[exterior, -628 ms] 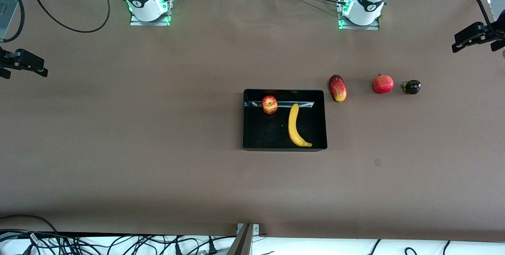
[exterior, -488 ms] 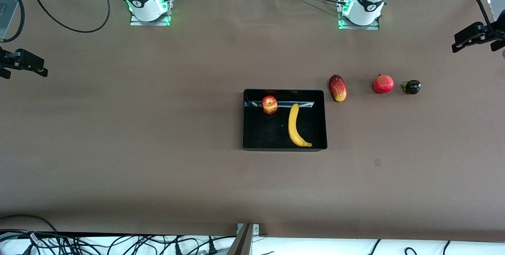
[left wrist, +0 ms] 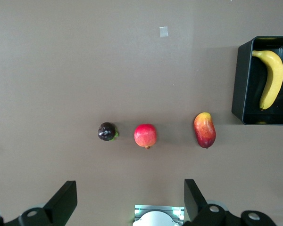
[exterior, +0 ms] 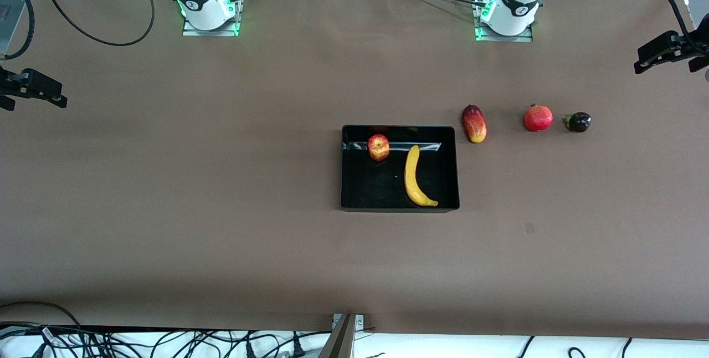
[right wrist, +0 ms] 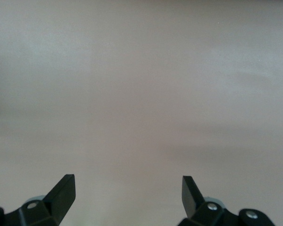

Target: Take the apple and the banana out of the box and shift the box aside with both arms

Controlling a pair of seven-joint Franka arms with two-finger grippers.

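High front camera facing the bases; wrist cameras straight down, front and left sharing the box (exterior: 400,204) (left wrist: 239,75).

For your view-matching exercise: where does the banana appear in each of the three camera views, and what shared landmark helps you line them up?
Front view: the banana lies in the black tray, beside the apple.
Left wrist view: the banana shows at the picture's edge, inside the tray.
Right wrist view: not in it; only bare table.
Shared landmark: the mango just outside the tray.
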